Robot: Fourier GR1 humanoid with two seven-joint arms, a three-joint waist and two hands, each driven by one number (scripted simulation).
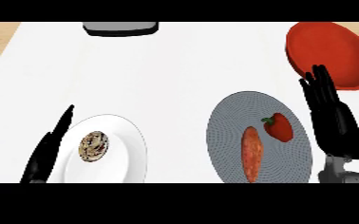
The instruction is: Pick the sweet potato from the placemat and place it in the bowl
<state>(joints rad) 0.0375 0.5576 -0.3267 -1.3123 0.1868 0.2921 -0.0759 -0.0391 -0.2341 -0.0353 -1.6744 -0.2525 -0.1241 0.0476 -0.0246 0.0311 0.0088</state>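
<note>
On your white tabletop [175, 76]: your right hand [328, 109], fingers straight and spread, holding nothing. Sweet potato [252, 154], lying on the grey placemat [228, 123] just left of that hand, apart from it. Red pepper [278, 126], same placemat, between sweet potato and hand. Red bowl [322, 52], just beyond the fingertips. Your left hand [48, 149], fingers straight and together, with a white plate [126, 152] just to its right.

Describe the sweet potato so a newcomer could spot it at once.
At the right of the white counter, below the red bowl, lies a round grey placemat. The sweet potato on it is long and orange, left of the squat red pepper.
</note>
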